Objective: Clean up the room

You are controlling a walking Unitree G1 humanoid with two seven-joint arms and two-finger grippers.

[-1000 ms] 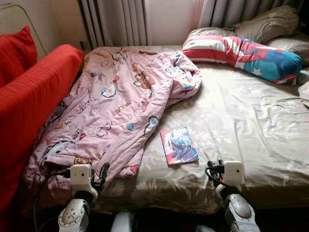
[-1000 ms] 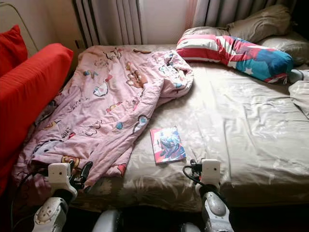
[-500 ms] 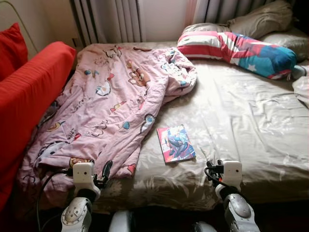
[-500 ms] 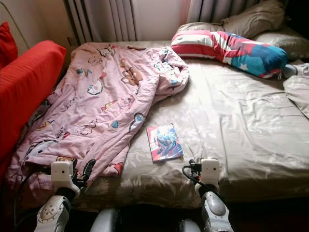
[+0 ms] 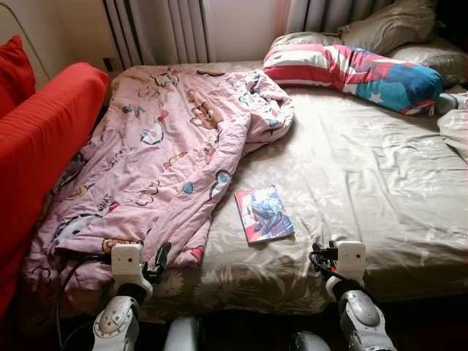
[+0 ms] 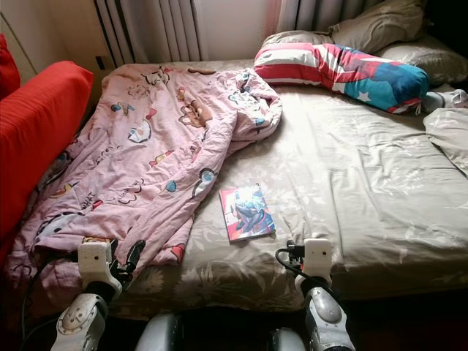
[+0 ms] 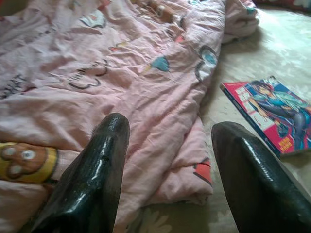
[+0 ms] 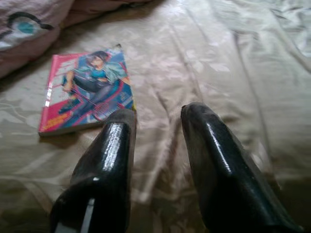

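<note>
**Pink quilt and a comic book on an unmade bed**

Pink and printed with cartoon figures, the quilt [image 5: 164,157] lies rumpled over the left half of the bed [image 5: 365,183], its near corner hanging over the front edge. A comic book [image 5: 264,214] with a pink and blue cover lies flat on the beige sheet just beside the quilt's right edge. At the head of the bed sits a striped red, white and blue pillow [image 5: 351,72], with grey pillows [image 5: 387,18] behind it. A red sofa [image 5: 36,146] stands against the bed's left side.

The left gripper [image 7: 167,160] hovers at the quilt's near corner, fingers spread apart and holding nothing. The right gripper [image 8: 158,145] hangs low over the sheet near the book, fingers parted and empty.
</note>
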